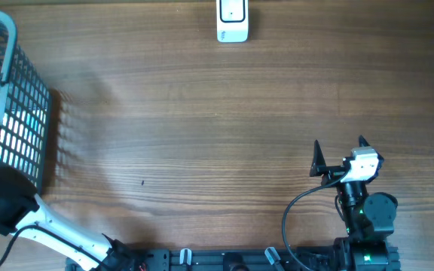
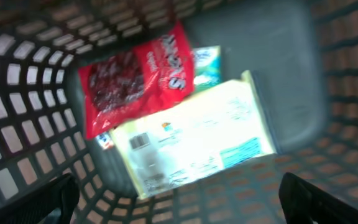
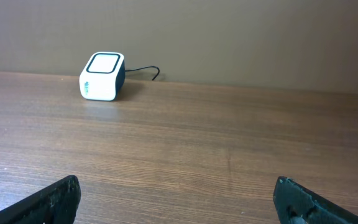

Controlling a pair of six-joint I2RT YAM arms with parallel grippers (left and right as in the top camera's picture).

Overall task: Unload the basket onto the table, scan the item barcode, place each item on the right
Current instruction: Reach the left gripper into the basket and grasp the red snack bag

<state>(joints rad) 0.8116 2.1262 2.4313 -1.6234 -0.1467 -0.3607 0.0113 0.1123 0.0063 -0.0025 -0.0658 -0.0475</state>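
Inside the basket (image 2: 17, 124) lie red bag (image 2: 129, 81) and pale packet (image 2: 197, 140); left fingers (image 2: 48, 200) and right fingers (image 3: 48, 199) gape.

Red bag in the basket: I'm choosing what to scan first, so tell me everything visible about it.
The red bag is a glossy, crinkled plastic pouch with large white lettering, unreadable in the blur, and a print of dark red round pieces. It lies flat and askew on the grey floor of the basket, its lower edge meeting the pale flat package. No barcode shows on it.

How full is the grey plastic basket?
Partly filled: the grey plastic basket holds a red snack bag and a pale flat packet.
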